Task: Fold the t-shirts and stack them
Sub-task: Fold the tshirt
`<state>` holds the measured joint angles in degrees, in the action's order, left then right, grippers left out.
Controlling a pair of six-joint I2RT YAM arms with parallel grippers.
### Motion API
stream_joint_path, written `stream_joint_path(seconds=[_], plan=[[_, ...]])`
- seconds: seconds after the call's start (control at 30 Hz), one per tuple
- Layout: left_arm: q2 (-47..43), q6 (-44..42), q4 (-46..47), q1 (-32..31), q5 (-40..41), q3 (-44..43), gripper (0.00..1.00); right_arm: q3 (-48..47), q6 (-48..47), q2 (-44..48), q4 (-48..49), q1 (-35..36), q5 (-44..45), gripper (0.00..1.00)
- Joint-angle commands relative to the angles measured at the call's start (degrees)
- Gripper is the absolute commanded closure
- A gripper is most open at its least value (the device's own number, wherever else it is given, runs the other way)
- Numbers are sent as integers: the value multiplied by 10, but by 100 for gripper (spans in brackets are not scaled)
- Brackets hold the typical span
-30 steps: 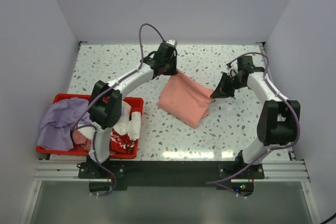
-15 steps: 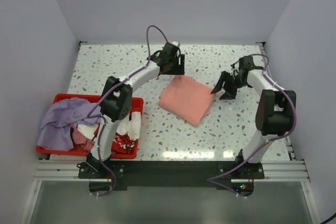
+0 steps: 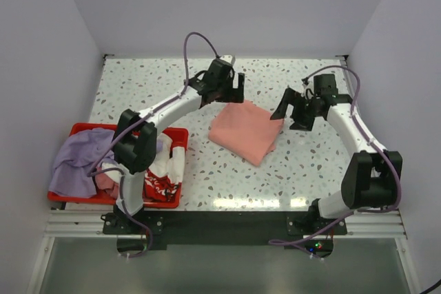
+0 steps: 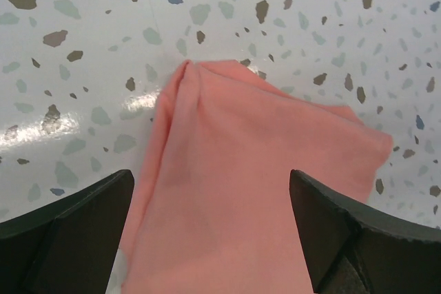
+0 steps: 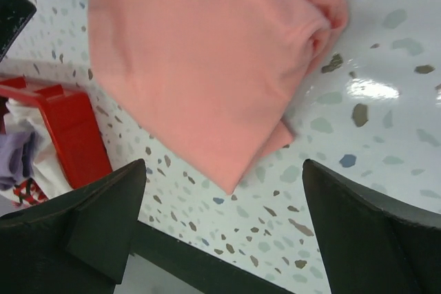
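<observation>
The left tool [image 3: 233, 87] stands wide open with nothing in it, hanging over the far corner of the salmon-pink t-shirt [image 3: 244, 130]; from its own wrist camera the two dark fingers [image 4: 65, 228] sit spread to either side of the picture, with pink cloth lying below the gap and a bunched, creased corner pointing away from them; the right tool [image 3: 291, 111] is just as wide and just as empty (neither jaw pinches any cloth), poised over the shirt's right-hand corner, and its wrist view looks down past the open fingers onto the folded layers, whose edges stack visibly at one rounded corner; the shirt itself lies folded into a compact four-sided packet, turned at an angle, flat on the speckled worktop [image 3: 303, 163] about midway between the two arms and somewhat toward the far side; well apart from it, at the near left beside the left arm's base, sits a red crate [image 3: 84, 129]; a lavender t-shirt [image 3: 74, 162] spills over the crate's left side and rim, and a white t-shirt with red print [image 3: 165, 172] is heaped in its right part.
</observation>
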<state>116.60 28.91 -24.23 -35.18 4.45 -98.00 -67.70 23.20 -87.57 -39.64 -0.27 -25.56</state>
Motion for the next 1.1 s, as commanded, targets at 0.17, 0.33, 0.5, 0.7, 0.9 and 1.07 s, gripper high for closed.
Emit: stream_joint_path(seconds=[0.17,0.33,0.5,0.7,0.9,1.07], plan=[[-44,14,80,-32,-22,76,0,71,32,57,35,104,10,1],[23,18,60,-32,-22,51,0,103,31,102,12,108,38,1],[62,36,54,-31,-10,36,0,117,19,144,-28,107,103,1],[74,41,57,-30,-1,51,0,130,13,172,-54,108,118,1],[58,60,73,-30,-16,103,0,130,11,184,-78,107,150,1],[11,77,100,-29,-25,169,0,125,17,187,-98,106,191,1]])
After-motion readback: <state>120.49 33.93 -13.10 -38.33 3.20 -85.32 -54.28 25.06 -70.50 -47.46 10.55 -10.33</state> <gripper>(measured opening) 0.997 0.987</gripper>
